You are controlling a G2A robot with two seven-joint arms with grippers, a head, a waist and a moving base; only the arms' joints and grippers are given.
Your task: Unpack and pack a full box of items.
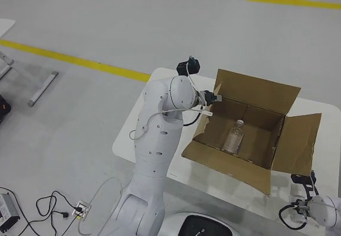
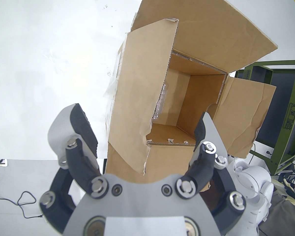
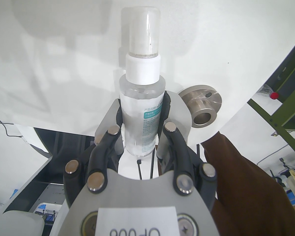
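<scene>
So the box (image 1: 226, 162) sits open on the bench (image 1: 158, 135), flaps up, and I can see just one clear bottle (image 1: 234, 135) lying on its floor. Looks like the unpacking is nearly done.

The right fingers (image 3: 166, 104) are clamped round a spray bottle (image 3: 142, 57) over the near right corner of the bench. A metal ring (image 3: 202, 106) is lying just beside it.

The left fingers (image 2: 84, 124) are spread wide with nothing in them, right by the torn flap at the box's far left corner.

My guess at what's left: set the spray bottle down, fish out that last bottle, then do the whole repack.
</scene>
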